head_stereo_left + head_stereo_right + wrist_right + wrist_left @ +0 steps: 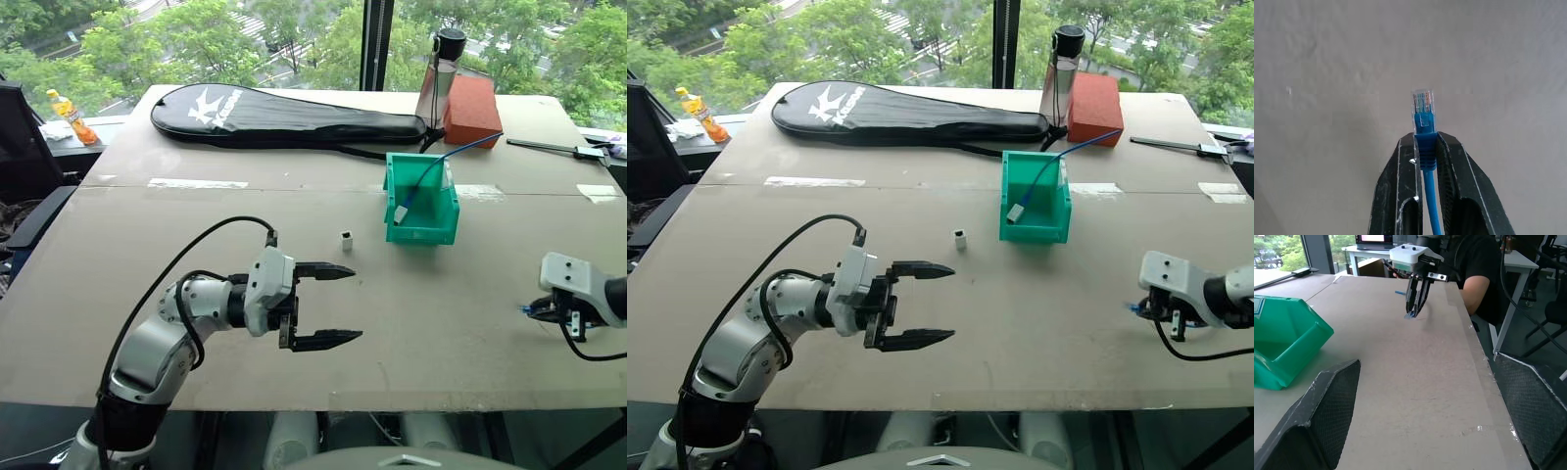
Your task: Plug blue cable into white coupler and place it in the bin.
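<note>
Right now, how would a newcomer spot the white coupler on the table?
Find the green bin near the middle of the table. On the bare tabletop just to its left stands the white coupler, a tiny white block, far smaller than anything around it.
</note>
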